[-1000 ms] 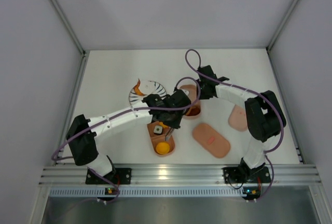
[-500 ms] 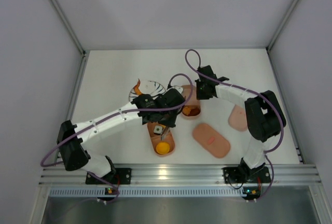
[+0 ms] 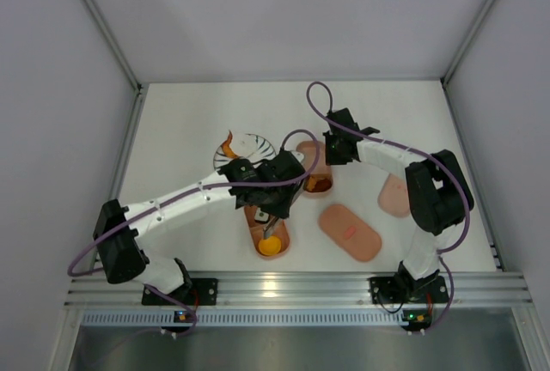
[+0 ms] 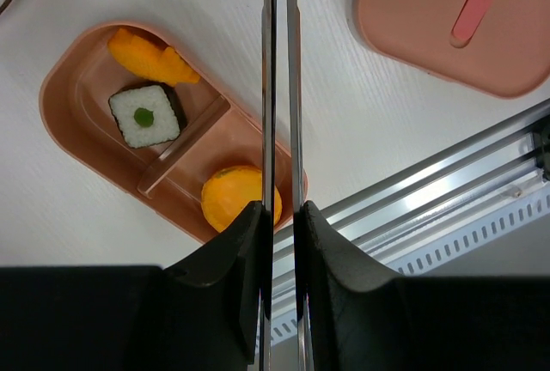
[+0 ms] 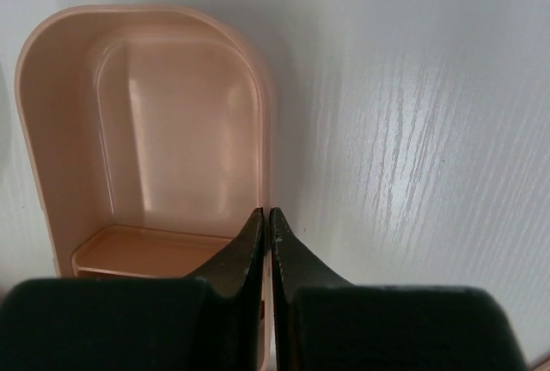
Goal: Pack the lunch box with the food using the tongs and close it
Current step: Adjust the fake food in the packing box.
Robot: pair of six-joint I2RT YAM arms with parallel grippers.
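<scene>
Jaws of the left gripper [image 4: 279,216] stand narrow, clamped on the tongs [image 4: 270,88], whose 2 arms run almost together above the near tray [image 4: 69,122]. 1 compartment of that tray holds orange wedges [image 4: 150,55] and a rice roll [image 4: 146,116], the other an orange ball [image 4: 228,201]. Jaws of the right gripper [image 5: 268,216] meet at the rim of the far tray [image 5: 51,130]; whether they pinch it cannot be told. The lid with red mark [image 4: 430,36] lies right of the near tray. White, faintly grained table [image 3: 189,113]; pale panel walls [image 3: 284,19]; aluminium rail [image 3: 292,285] along the near edge.
</scene>
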